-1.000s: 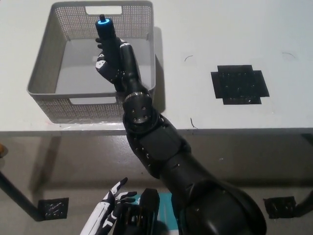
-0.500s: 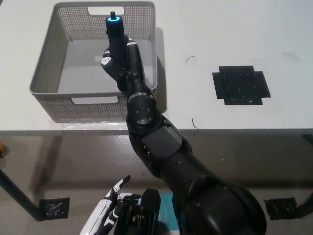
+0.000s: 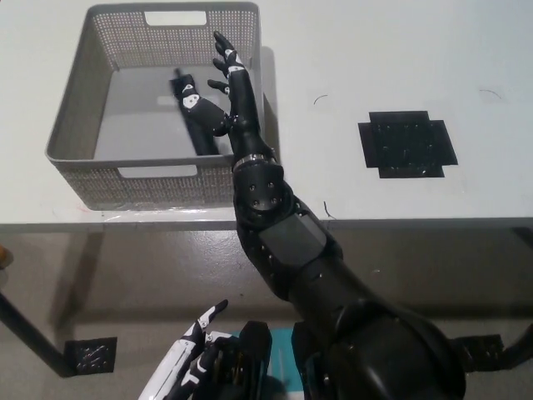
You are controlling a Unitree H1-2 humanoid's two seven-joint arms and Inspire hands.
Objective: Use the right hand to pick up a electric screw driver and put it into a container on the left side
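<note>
The electric screwdriver (image 3: 193, 115) is seen lying inside the grey mesh container (image 3: 75, 125), partly hidden by the spread, empty right hand (image 3: 226, 87). The white left hand (image 3: 196, 346), fingers apart, is cut off at the bottom edge.

White table (image 3: 400, 50) bearing a grey mesh basket (image 3: 75, 117) and black tape patch (image 3: 407, 143)

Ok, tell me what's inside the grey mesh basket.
The electric screwdriver lies on the basket floor, partly covered by the open right hand above it. Its tip is visible.
</note>
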